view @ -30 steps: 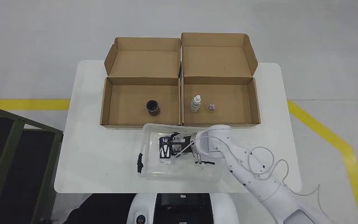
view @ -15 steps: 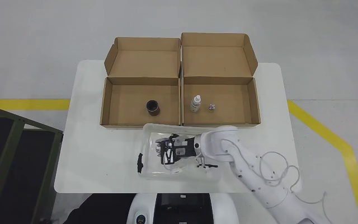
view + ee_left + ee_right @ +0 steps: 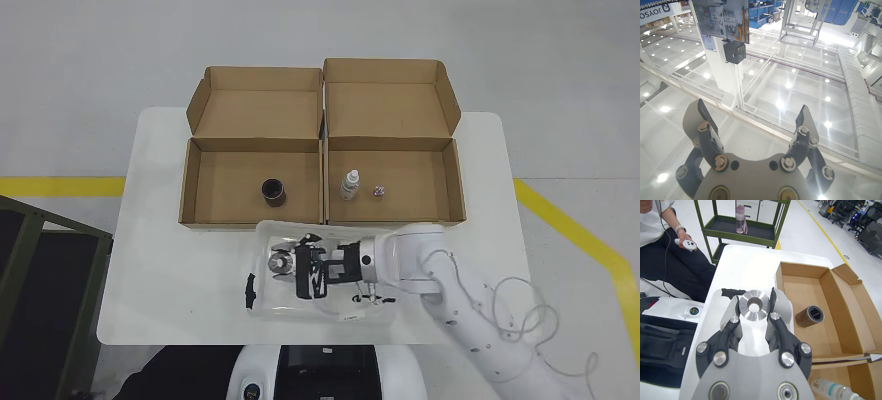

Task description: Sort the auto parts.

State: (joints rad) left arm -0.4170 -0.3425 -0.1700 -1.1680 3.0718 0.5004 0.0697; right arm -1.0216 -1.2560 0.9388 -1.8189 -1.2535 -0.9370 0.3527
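My right gripper (image 3: 754,302) is shut on a silver metal ring (image 3: 754,308) with a centre hole, held over the clear plastic tray (image 3: 753,336). From above, the ring (image 3: 278,263) sits at the fingertips of that gripper (image 3: 290,268), above the tray's (image 3: 270,305) left half. A black part (image 3: 250,290) lies at the tray's left edge. The left cardboard box (image 3: 215,195) holds a dark cylinder (image 3: 273,190). A white bottle (image 3: 349,183) and a small piece (image 3: 378,190) lie in the right box (image 3: 425,190). My left gripper (image 3: 751,108) is open, points up at the ceiling and holds nothing.
Both boxes stand side by side behind the tray, lids folded back. A green shelf cart (image 3: 40,290) stands off the table's left side. Bare white table (image 3: 170,290) lies left of the tray.
The right arm has swung its elbow outward and its gripper has shifted slightly left over the tray. The silver ring now shows between its fingers.
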